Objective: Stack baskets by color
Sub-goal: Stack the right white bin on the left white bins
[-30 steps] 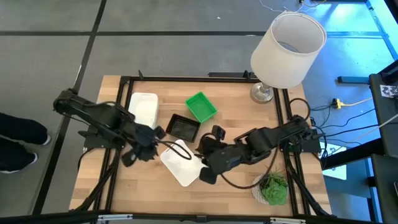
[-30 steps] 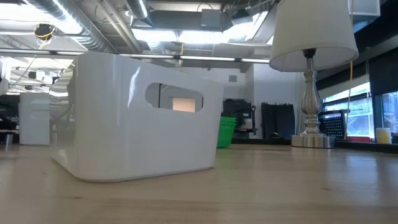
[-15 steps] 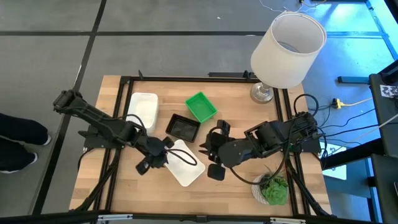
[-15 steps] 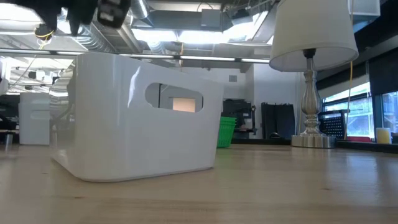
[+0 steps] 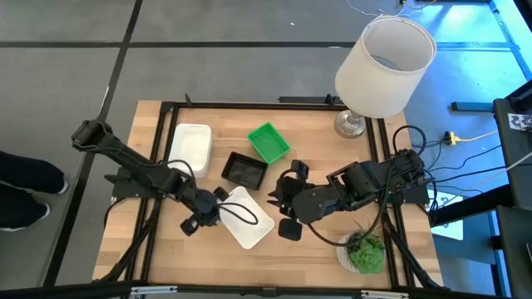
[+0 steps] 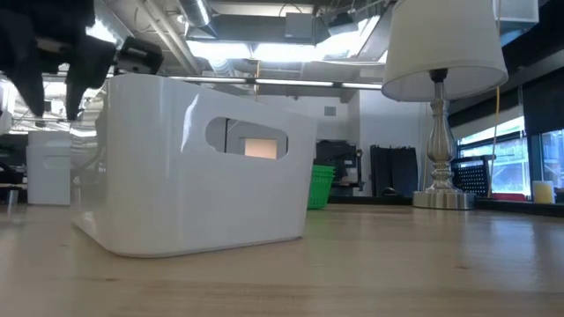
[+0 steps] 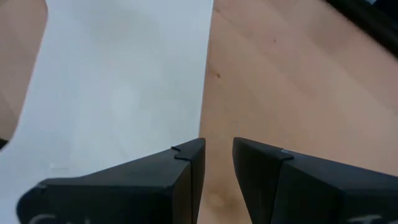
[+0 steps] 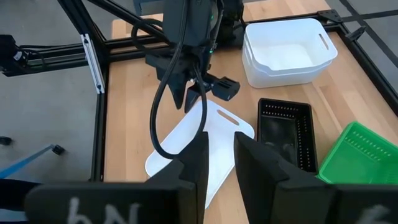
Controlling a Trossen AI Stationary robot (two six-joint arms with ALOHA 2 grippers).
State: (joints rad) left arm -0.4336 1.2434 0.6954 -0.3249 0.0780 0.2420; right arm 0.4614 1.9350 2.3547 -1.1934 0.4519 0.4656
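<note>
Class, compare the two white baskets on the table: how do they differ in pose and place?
The white basket at the back left sits upright, opening upward; the white basket near the table's middle also sits upright, opening upward.
The back-left basket sits square to the table edge, with no arm over it; the middle basket lies askew, with the left pincer above its edge.
Both are white with slot handles.

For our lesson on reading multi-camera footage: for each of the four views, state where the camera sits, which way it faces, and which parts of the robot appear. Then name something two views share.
High view: overhead, looking straight down; both arms, left gripper and right gripper by the loose white basket.
Low view: tabletop height, looking across past that basket to the lamp; one dark gripper shows top left.
Left wrist view: looks down past its own fingers at white plastic and wood.
Right wrist view: faces the left arm, own fingers in front.
Shared: the green basket shows in the high and right wrist views.
</note>
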